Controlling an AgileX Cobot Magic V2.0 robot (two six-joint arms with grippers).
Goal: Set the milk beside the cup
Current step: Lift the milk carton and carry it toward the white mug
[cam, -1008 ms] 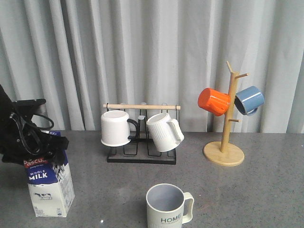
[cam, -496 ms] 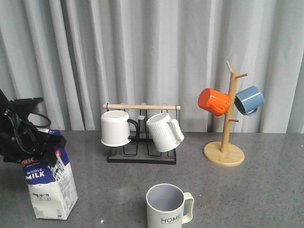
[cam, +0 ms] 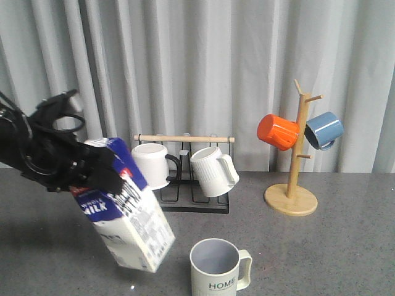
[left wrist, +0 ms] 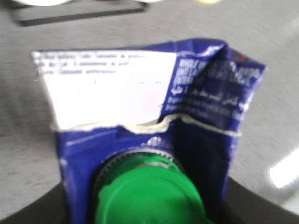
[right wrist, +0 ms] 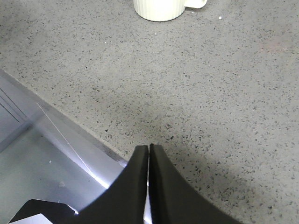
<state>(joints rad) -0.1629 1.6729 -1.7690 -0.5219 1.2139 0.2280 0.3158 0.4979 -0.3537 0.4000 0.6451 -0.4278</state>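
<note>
The milk carton [cam: 126, 216], blue above and white below, hangs tilted in the air left of the cup, its base swung toward the cup. My left gripper [cam: 92, 166] is shut on its top. In the left wrist view the carton [left wrist: 140, 88] fills the frame, its green cap [left wrist: 149, 196] between the jaws. The cream "HOME" cup [cam: 216, 266] stands at the front centre, handle to the right. My right gripper [right wrist: 149, 148] is shut and empty above the table's edge; the cup's base [right wrist: 159, 9] shows far ahead of it.
A black rack [cam: 184, 203] behind holds a white mug with a black handle [cam: 151, 165] and a ribbed white mug [cam: 213, 171]. A wooden mug tree [cam: 291, 198] at the right carries an orange mug [cam: 278, 131] and a blue mug [cam: 324, 129]. Grey curtain behind.
The left gripper has lifted the milk carton off the table and carried it right toward the cup, and the carton has tilted. The right gripper is not seen earlier.
</note>
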